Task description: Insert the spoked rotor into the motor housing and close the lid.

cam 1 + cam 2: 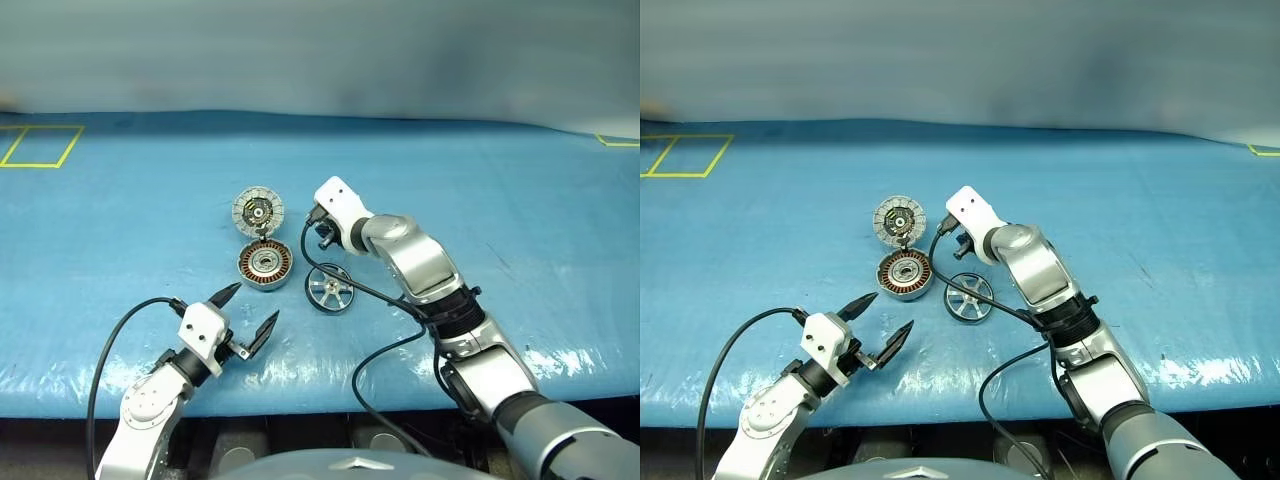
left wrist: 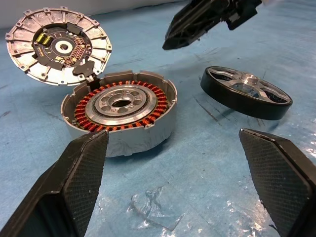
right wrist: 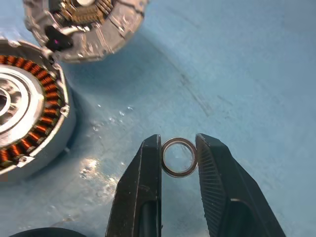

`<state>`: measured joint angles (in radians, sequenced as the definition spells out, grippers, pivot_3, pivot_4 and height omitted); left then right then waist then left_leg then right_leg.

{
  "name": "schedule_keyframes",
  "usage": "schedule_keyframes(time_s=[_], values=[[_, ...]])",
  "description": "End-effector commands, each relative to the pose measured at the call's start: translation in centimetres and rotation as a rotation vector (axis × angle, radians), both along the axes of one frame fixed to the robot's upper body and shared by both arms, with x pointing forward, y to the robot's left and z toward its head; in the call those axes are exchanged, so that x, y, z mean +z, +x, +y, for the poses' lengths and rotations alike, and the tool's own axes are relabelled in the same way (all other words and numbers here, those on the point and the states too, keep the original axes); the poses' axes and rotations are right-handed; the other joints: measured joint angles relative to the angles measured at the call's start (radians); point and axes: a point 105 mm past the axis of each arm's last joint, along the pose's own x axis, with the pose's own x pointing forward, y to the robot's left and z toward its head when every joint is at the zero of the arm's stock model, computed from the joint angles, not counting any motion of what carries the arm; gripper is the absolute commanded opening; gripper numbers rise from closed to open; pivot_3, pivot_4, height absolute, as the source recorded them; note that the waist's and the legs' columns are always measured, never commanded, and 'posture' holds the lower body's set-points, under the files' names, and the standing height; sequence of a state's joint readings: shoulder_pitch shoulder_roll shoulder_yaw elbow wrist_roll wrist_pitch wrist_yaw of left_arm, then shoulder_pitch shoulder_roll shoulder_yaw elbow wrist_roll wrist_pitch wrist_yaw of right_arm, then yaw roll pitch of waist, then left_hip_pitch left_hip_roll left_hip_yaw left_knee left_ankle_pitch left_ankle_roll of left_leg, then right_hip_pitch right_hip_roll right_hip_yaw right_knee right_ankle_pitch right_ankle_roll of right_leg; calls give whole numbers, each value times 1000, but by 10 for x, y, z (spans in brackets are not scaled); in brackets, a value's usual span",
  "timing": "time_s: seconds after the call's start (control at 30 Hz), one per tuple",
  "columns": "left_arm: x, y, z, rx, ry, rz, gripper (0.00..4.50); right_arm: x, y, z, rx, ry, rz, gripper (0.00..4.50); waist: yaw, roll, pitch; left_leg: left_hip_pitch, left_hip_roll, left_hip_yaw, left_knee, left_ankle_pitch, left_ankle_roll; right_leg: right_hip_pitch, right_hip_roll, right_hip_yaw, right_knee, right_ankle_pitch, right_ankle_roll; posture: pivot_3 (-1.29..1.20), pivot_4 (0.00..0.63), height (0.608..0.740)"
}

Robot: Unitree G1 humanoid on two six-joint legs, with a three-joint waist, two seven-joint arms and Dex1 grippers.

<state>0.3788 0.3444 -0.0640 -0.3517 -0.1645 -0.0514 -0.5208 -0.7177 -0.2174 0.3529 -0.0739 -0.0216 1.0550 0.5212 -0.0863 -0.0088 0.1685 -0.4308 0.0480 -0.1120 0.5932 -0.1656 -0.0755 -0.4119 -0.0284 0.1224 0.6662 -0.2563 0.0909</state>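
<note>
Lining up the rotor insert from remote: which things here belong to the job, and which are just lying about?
Job:
- spoked rotor, on the mat beside the housing
- motor housing, windings exposed
- lid, hinged open
- right gripper, pinching a small metal ring
- left gripper, open

Lying about:
- blue mat
- yellow tape square

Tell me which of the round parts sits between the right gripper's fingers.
The small thin ring, pinched by the right gripper. The spoked rotor, motor housing and open lid lie untouched on the blue table.
</note>
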Motion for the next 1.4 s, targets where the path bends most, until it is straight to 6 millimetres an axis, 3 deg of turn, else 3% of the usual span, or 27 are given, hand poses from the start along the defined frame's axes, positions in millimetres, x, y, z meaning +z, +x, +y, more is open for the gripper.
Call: schedule_keyframes(time_s=[0.03, 0.23, 0.53, 0.9, 1.27, 1.4], values=[[4, 0, -2, -6, -6, -25, 4500, 24, -18, 18, 101, 67, -47, 652, 0, 0, 0, 0, 0, 0, 0, 0, 0, 0, 0, 0, 0, 0, 0, 0, 150, 740], [3, -1, -2, 0, -12, -23, 4500, 25, -44, 55, 226, 158, -69, 652, 0, 0, 0, 0, 0, 0, 0, 0, 0, 0, 0, 0, 0, 0, 0, 0, 150, 740], [3, -3, -3, 8, -20, -17, 4500, -3, -45, 81, 173, 247, 15, 652, 1, 0, 0, 0, 0, 0, 1, 0, 0, 1, 0, 0, 0, 0, 0, 0, 150, 740], [2, -5, -5, 7, -24, -11, 4500, -28, -41, 87, 136, 238, 95, 652, 0, 0, 0, 0, 0, 0, 1, 0, 0, 0, 0, 0, 0, 0, 0, 0, 150, 740], [3, -5, -3, 15, -21, -11, 4500, -40, -43, 88, 140, 212, 124, 652, -1, 0, 0, 0, 0, 0, 1, 0, 0, 0, 0, 0, 0, 0, 0, 0, 150, 740], [2, -5, -4, 12, -26, -9, 4500, -32, -47, 87, 152, 256, 138, 2062, 0, 0, 0, 0, 0, 0, 1, 0, 0, 0, 0, 0, 0, 0, 0, 0, 150, 740]])
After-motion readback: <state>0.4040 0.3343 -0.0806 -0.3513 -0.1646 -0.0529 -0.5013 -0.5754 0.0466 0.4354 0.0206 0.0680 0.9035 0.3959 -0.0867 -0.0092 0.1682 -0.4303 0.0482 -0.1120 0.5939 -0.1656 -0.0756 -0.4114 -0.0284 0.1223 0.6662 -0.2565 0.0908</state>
